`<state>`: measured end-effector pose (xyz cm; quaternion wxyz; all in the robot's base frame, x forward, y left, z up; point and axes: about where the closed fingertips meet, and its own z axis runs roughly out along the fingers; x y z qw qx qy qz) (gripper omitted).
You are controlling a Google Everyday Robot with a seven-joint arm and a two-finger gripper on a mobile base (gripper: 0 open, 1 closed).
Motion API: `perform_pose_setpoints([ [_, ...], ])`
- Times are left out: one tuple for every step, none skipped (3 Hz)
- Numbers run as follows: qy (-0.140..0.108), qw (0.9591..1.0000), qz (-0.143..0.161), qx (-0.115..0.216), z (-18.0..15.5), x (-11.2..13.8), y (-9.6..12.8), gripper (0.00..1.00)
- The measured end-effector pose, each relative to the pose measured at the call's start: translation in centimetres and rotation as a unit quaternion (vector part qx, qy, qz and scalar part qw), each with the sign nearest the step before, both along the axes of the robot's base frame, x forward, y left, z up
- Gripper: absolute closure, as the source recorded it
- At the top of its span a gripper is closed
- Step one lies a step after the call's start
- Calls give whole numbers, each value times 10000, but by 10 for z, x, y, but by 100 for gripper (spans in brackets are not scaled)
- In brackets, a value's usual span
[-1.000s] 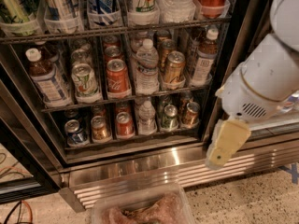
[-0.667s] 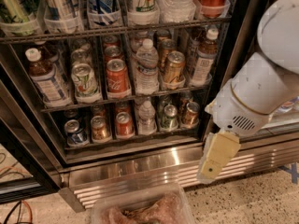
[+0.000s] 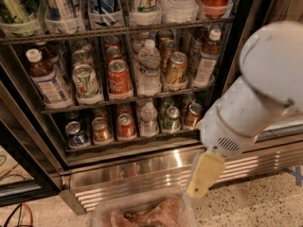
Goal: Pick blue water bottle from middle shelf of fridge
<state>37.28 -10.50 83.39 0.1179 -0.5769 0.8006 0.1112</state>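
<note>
The fridge (image 3: 142,167) is in front of me, with wire racks above a ribbed steel base. On the middle shelf (image 3: 120,100) the blue water bottle (image 3: 46,77) stands between a red can and a gold can, and another bottle at the left end: brown liquid, white cap, pale blue-white label. A similar bottle (image 3: 206,59) stands at the right end. My gripper (image 3: 201,178) hangs from the white arm (image 3: 255,103) at the lower right. It is in front of the steel base, below the shelves and far right of the left bottle. It holds nothing that I can see.
The clear ribbed water bottle (image 3: 149,68), a red can (image 3: 119,78), a green-white can (image 3: 86,82) and a gold can (image 3: 175,69) share the middle shelf. Short cans fill the rack below (image 3: 125,126). A clear plastic bin (image 3: 142,213) lies on the floor under the gripper. Cables (image 3: 19,214) lie at lower left.
The arm has swung down and to the left, so the gripper now hangs lower in front of the steel base. The bottles and cans have not moved.
</note>
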Motion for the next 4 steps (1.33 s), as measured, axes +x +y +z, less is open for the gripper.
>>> perform_pose_setpoints([
  [261,9990,-239,257,-44,-16,42,0],
  [519,9973,-246,458,-76,-30,69,0],
  [519,9973,-246,459,-77,-30,69,0],
  [510,9962,-287,646,-93,-34,92,0],
])
